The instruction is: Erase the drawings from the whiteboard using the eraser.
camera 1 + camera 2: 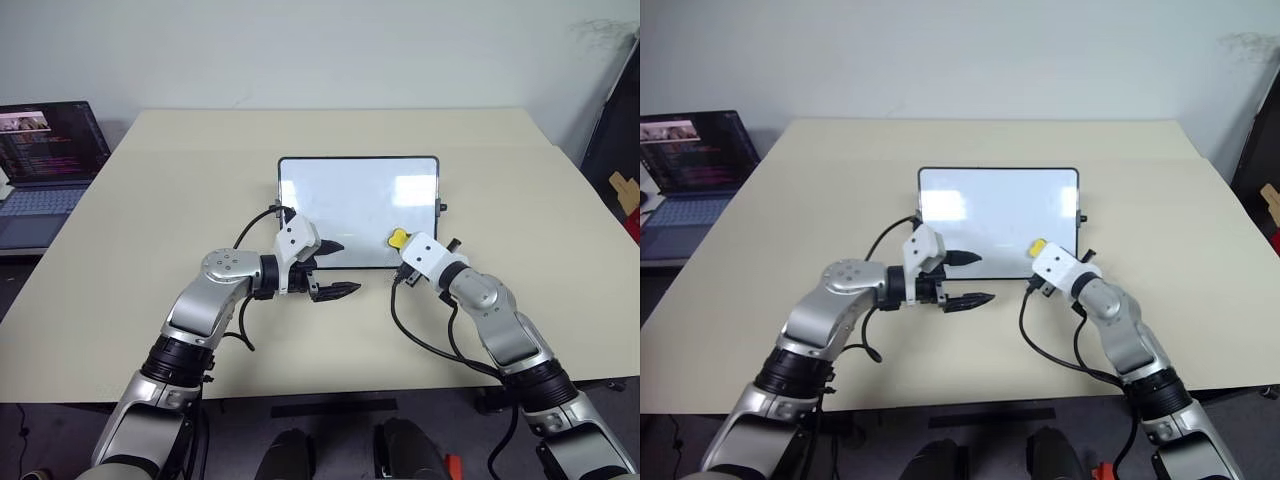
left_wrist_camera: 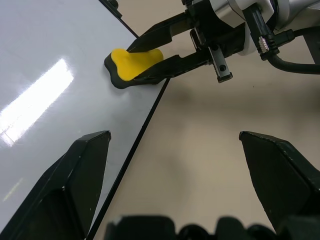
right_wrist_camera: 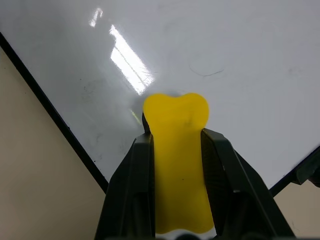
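One faint stroke [image 3: 206,72] is being left; the right claw [image 3: 176,150], clamping the yellow waisted eraser [image 3: 177,150], is best being pressed flat across the glossy black-framed whiteboard [image 1: 350,200], while the left claw [image 1: 335,268] is being held wide beside it.

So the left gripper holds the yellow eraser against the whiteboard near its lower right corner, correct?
Not quite: the right gripper holds the yellow eraser, jaws shut on it, as the right wrist view shows. It does sit on the whiteboard near the lower right corner. The left gripper is open and holds nothing.
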Tool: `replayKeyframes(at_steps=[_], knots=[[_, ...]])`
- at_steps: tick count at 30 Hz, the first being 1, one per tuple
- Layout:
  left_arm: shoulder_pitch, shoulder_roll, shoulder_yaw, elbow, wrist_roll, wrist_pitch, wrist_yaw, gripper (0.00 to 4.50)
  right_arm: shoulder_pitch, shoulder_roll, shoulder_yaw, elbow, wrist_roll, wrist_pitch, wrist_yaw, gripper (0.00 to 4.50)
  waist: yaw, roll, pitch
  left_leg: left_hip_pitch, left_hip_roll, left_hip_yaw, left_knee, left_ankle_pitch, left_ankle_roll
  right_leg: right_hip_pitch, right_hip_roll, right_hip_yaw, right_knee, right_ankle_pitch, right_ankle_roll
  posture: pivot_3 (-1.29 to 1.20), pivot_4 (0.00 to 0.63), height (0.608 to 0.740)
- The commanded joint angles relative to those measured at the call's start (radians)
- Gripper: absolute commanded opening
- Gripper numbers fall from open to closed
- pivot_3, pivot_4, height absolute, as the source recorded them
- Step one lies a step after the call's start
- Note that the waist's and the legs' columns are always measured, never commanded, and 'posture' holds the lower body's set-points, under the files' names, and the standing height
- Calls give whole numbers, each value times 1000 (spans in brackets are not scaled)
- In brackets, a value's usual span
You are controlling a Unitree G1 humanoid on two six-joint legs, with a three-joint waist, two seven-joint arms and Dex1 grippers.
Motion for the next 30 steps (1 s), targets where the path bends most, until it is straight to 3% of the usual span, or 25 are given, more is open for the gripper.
replayKeyframes(at_steps=[1, 8, 18, 30], knots=[[-11, -1, 12, -33, -5, -15, 2, 4500, -33, 3, -69, 29, -24, -23, -91, 970, 0, 0, 0, 0, 0, 0, 0, 0, 0, 0, 0, 0, 0, 0, 0, 0, 150, 740], [-5, 0, 10, -41, -10, -10, 1, 4500, -47, 18, -105, 43, -14, 11, -139, 970, 2, 0, 0, -1, 0, -1, -1, 0, 0, 0, 0, 0, 0, 0, 0, 0, 150, 740], [-5, -3, 12, -49, -13, -3, 7, 4500, 16, 9, 7, 31, -44, 75, -2, 969, -2, 0, 0, 0, 1, 0, -1, 0, 0, 0, 1, 1, -1, 0, 0, 0, 150, 740], [-6, -6, 13, -51, -14, -1, 12, 4500, 41, 23, -36, -63, 23, 191, 76, 968, -1, -2, -2, 1, 1, 0, 1, 0, 0, 2, 1, 0, -1, 0, 0, 0, 150, 740]])
